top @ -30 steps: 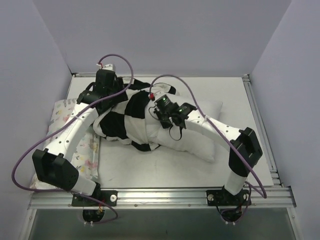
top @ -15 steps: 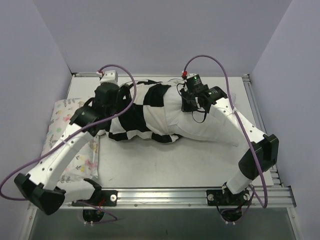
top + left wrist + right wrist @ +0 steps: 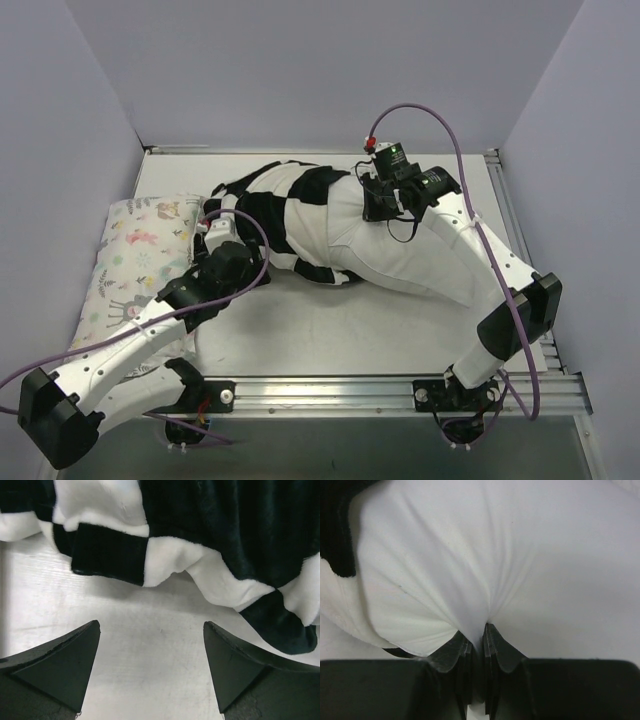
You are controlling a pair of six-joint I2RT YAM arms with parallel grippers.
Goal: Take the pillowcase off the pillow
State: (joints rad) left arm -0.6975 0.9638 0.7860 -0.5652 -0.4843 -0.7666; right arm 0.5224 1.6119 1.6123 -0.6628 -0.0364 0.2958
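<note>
Right gripper [image 3: 479, 630] clamped on a fold of the white pillow [image 3: 530, 555], which lies across the table's [image 3: 330, 335] middle; left gripper [image 3: 151, 627], jaws wide apart and empty, hovers beside the checkerboard pillowcase [image 3: 110, 555] covering the pillow's left end.

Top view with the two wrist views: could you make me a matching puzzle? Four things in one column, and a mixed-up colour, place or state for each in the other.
Things:
1. pillowcase
2. floral pillow
3. left fingers
4. right fingers

Descriptions:
A. pinched shut on the plain white pillow
B. spread wide over bare table, holding nothing
C. lying along the table's left side
D. big black and white checks

Pairs: 1-D, 2-C, 3-B, 4-A
</note>
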